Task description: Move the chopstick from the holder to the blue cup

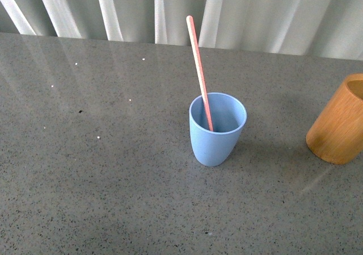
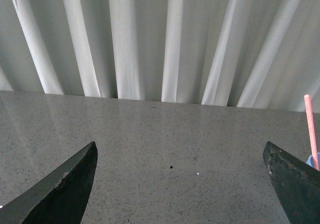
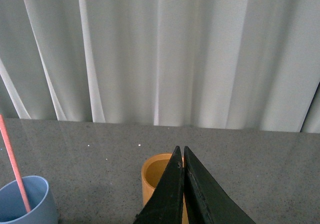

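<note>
One chopstick (image 1: 199, 67) is seen standing in the blue cup (image 1: 217, 129), near the middle of the grey speckled table (image 1: 102, 170). It leans toward the far left, its lower end resting inside the cup against the near inner wall and its rounded upper end reaching up in front of the white curtain (image 1: 255, 11). The holder (image 1: 339, 121) is placed well apart to the right of the cup, partly cut off by the frame edge; no stick is seen in the part of it that shows, and in the right wrist view its open mouth appears empty.

Neither arm is visible in the front view. In the left wrist view the left hand (image 2: 182, 169) is held wide apart and empty over bare table, with the chopstick and a sliver of the cup's rim at the picture's edge. In the right wrist view the right hand (image 3: 183, 156) is pressed together with nothing between its tips, positioned in front of the holder.

Assessment: transfer judged complete. Nothing is gripped; at most, withdrawal of the arms to rest remains.
</note>
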Action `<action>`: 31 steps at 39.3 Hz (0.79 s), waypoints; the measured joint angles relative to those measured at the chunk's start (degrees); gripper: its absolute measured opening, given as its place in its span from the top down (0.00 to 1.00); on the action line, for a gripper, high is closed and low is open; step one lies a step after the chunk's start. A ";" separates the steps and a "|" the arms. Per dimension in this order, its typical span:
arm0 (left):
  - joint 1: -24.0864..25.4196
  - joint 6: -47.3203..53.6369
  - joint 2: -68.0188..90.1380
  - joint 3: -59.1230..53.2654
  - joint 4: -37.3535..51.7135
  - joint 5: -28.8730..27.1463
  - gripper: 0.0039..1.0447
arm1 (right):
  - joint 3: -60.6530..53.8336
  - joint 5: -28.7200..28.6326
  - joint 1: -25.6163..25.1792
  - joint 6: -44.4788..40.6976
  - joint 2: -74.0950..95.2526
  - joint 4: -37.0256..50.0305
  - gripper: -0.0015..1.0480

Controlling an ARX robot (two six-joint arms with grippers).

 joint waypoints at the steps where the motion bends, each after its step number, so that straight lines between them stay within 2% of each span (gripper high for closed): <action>1: 0.00 0.00 0.00 0.00 0.00 0.00 0.06 | 0.00 0.04 0.00 0.00 -0.59 -0.59 0.99; 16: 0.00 0.00 0.00 0.00 0.00 0.00 0.06 | 0.00 0.02 0.00 0.00 -6.73 -6.73 0.99; 21: 0.00 0.00 0.00 0.00 0.00 -0.04 0.06 | 0.02 -0.02 0.00 0.02 -14.23 -16.20 0.99; 31: 0.00 0.00 -0.04 0.00 0.00 0.02 0.06 | 0.02 0.07 0.00 0.20 -16.44 -16.79 0.99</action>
